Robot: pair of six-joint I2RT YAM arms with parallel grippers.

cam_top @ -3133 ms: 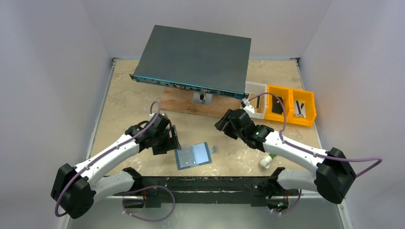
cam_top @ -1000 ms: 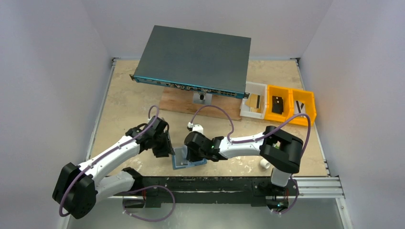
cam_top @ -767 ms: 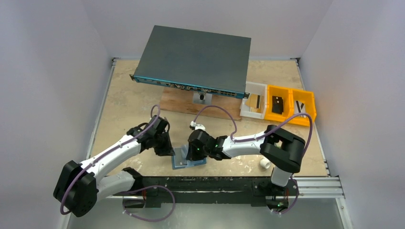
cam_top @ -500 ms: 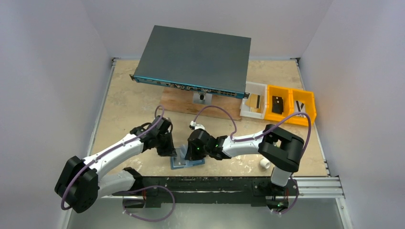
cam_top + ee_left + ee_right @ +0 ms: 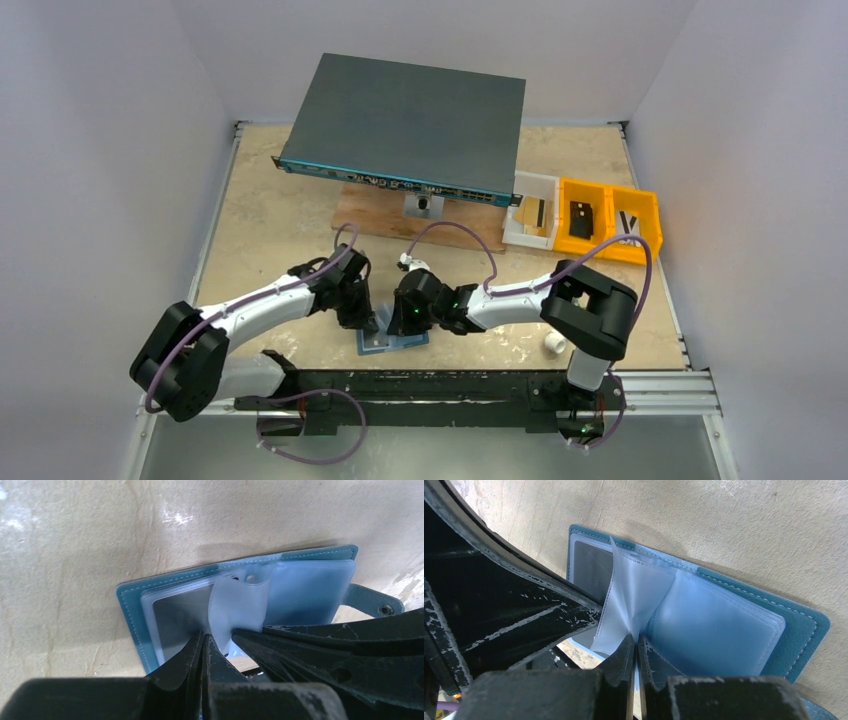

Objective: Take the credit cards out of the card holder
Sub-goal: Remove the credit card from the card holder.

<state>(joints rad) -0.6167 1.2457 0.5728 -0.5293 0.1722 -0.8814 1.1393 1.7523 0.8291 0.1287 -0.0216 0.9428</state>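
My right pincer (image 5: 634, 652) pinches a clear plastic sleeve (image 5: 634, 595) of the open steel-blue folding card holder (image 5: 804, 630); my left pincer (image 5: 202, 647) sits closed just beside it.

A grey box (image 5: 405, 125) stands over a wooden board (image 5: 370, 215), near orange bins (image 5: 648, 235).

Bright, even light casts soft shadows and small glare on the table (image 5: 175, 519); wrist views blur up close.

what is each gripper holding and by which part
Right gripper pinches the free edge of a raised clear sleeve of the card holder. Left gripper is shut at that sleeve's edge; whether it truly grips it cannot be told.
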